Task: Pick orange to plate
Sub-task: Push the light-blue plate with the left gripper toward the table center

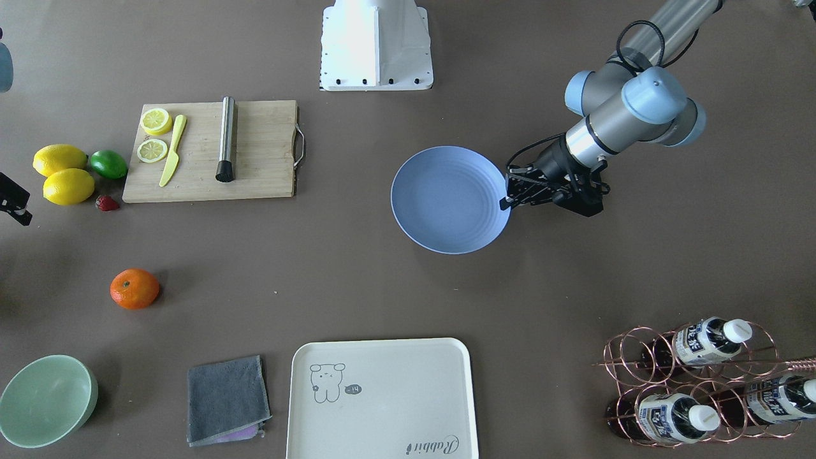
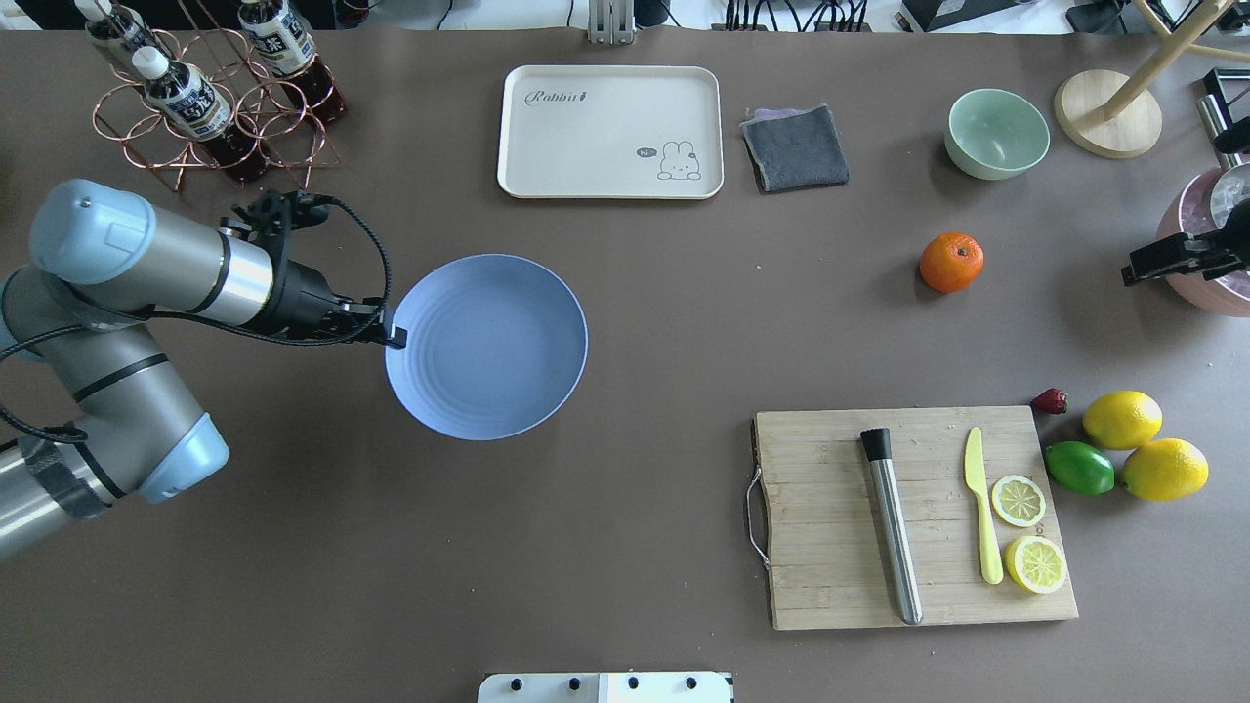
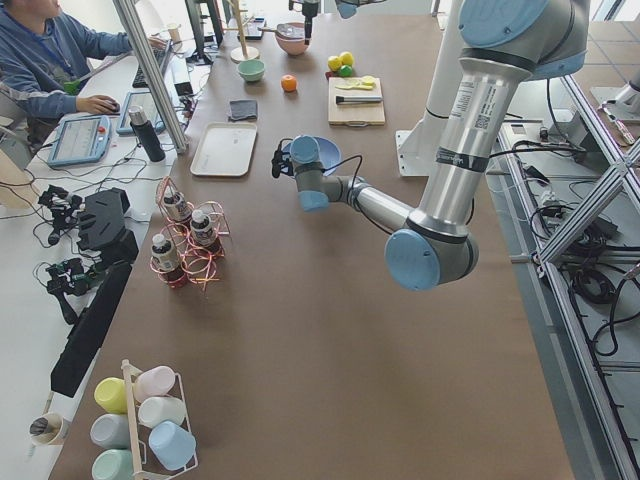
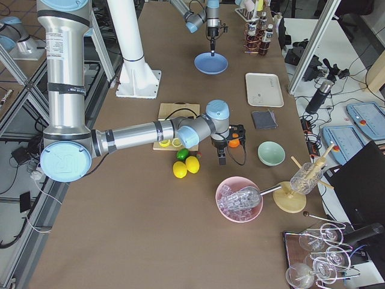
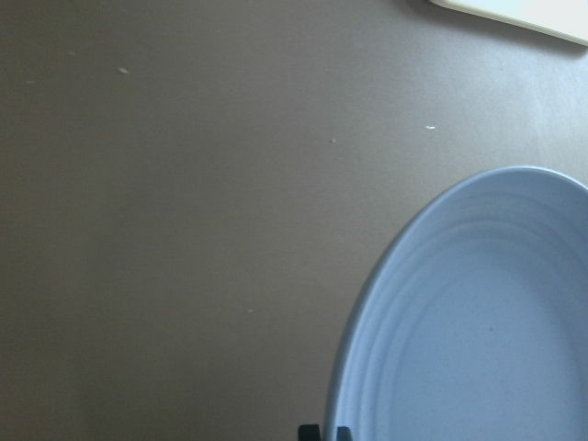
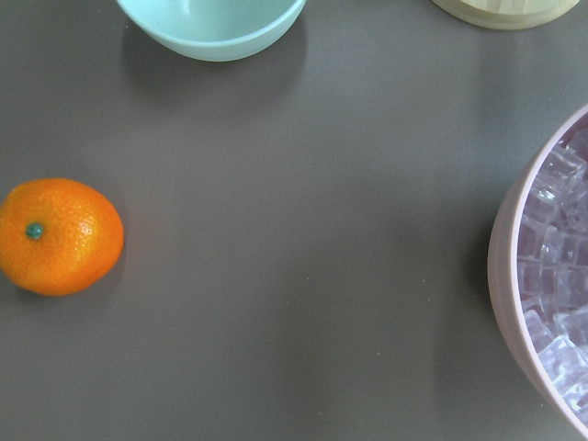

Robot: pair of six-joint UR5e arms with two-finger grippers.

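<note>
Right half of the worktop, toward its far edge: 1 orange (image 2: 951, 262) lying bare on the surface, well apart from the 1 plate (image 2: 488, 347), which sits left of centre. Left gripper (image 2: 395, 338) is at the plate's left rim, fingertips (image 5: 343, 433) clamped either side of that rim. Right gripper (image 2: 1133, 273) hangs near the right edge, between the orange and 1 pink ice bowl (image 6: 503, 276); its jaws are wide open. Near-right corner: 1 cutting board (image 2: 830, 547) carrying 1 steel rod (image 2: 894, 532), 1 yellow knife (image 2: 981, 517), 2 lemon halves (image 2: 1019, 500); just beside it 2 lemons (image 2: 1122, 419), 1 lime (image 2: 1079, 468), 1 strawberry (image 2: 1051, 400). Far edge: 1 cream tray (image 2: 605, 132), 1 grey cloth (image 2: 796, 146), 1 mint bowl (image 2: 996, 132), 1 wire rack (image 2: 234, 146) with 3 bottles (image 2: 186, 98)
</note>
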